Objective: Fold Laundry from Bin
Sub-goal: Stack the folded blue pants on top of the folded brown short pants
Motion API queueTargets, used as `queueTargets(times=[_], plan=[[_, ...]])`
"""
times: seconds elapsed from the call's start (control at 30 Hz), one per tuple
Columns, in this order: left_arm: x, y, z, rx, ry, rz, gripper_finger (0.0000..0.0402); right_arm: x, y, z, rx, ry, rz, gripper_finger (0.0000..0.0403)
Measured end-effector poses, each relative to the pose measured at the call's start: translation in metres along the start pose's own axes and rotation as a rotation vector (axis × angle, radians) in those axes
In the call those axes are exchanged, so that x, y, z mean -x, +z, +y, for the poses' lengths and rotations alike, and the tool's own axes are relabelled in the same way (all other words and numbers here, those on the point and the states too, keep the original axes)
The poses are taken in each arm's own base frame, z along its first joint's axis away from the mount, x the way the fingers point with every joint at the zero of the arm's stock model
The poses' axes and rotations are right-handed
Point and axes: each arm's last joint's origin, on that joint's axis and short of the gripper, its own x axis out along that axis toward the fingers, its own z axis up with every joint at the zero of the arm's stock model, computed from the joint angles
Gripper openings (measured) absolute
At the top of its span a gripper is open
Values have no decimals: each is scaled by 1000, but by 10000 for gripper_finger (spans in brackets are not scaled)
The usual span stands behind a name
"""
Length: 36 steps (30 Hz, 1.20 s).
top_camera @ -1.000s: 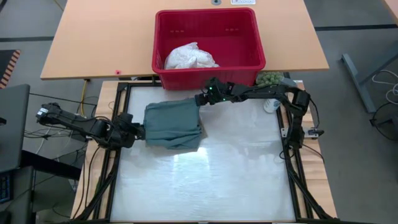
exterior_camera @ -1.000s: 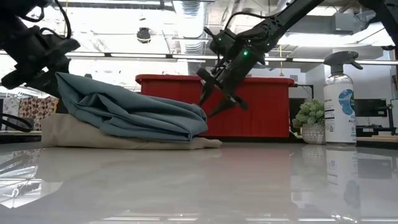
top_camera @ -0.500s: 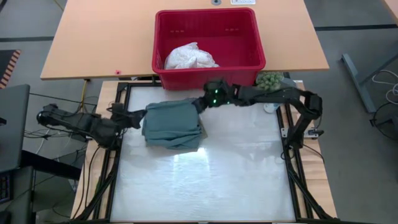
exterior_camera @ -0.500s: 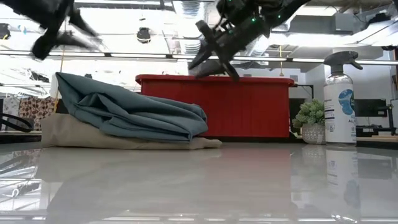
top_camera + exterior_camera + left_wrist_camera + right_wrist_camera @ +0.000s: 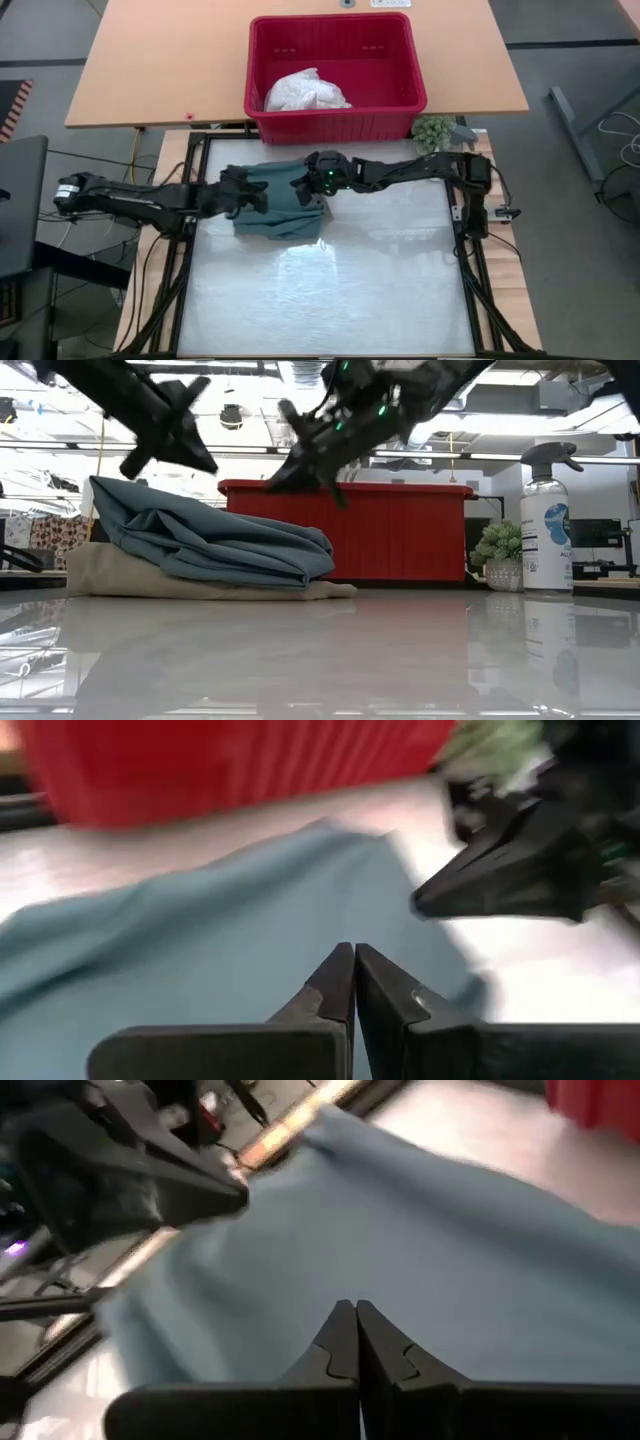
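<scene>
Both jaws pinched closed and empty, the left gripper point(image 5: 258, 192) and right gripper point(image 5: 300, 188) have swung in over the folded teal garment point(image 5: 280, 210), presumably to press it.

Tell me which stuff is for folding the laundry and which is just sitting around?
For the job:
- folded teal garment
- beige garment under it
- white garment in the bin
- red bin
- left gripper and right gripper, fingers shut above the pile

Just sitting around:
- spray bottle
- small potted plant

Matt teal cloth point(image 5: 280, 205), glossy tabletop point(image 5: 330, 290)
</scene>
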Motion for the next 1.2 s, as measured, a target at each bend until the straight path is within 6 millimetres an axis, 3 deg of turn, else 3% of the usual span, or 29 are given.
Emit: queueTargets(times=[0.23,0.4,0.57,0.8,1.0,1.2], plan=[[-32,-2,13,-93,163,27,0,-35,-19,-36,-63,-50,-1,14],[-52,-17,34,-152,259,43,0,-51,-34,-60,-73,-102,26,14],[-66,-46,64,-20,284,62,0,-53,-36,-66,-53,-123,34,14],[-70,-71,84,53,277,91,0,-52,-35,-72,-19,-149,44,14],[-68,-62,77,72,212,76,0,-50,-32,-72,-21,-139,43,19],[-52,-18,49,107,-4,-56,0,-33,2,-62,1,-109,-51,16]])
